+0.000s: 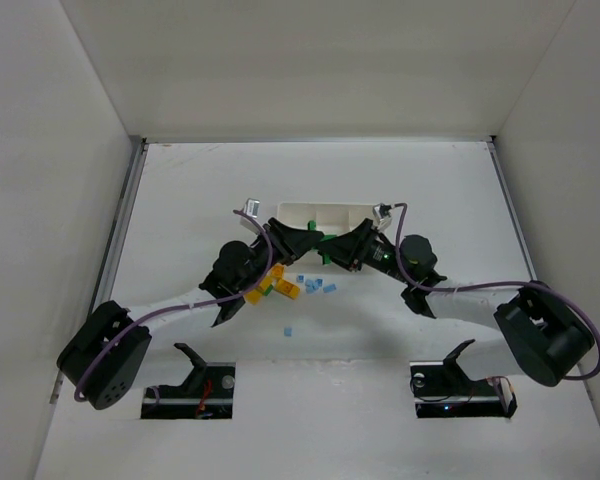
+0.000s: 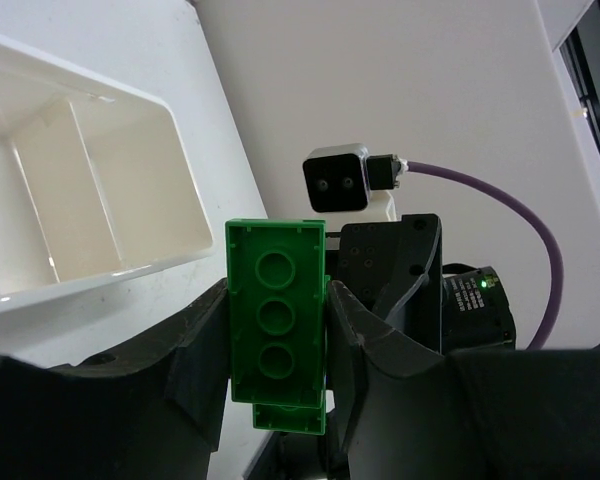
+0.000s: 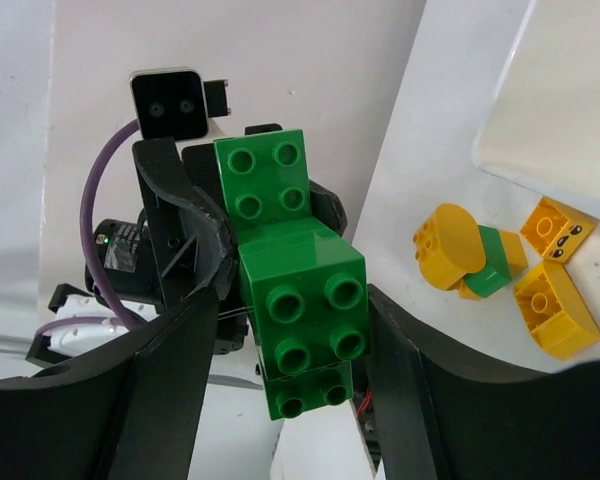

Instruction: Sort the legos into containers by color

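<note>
Green brick stack [image 3: 302, 290] held by the left gripper as the right one lets go, just in front of the tray [image 2: 90, 283].

The right gripper [image 3: 298, 340] is opening around the stack's thicker blocks, and the left gripper [image 2: 277, 330], facing it, is clamped on the block at the other end. The white three-compartment tray lies just beyond them. Yellow bricks [image 1: 278, 285] and small blue bricks [image 1: 315, 286] lie loose on the table [image 1: 430, 190] beneath the arms, with one blue brick apart, nearer the bases.

A white table [image 1: 180, 180] sits boxed in by plain white walls [image 1: 310, 60].
</note>
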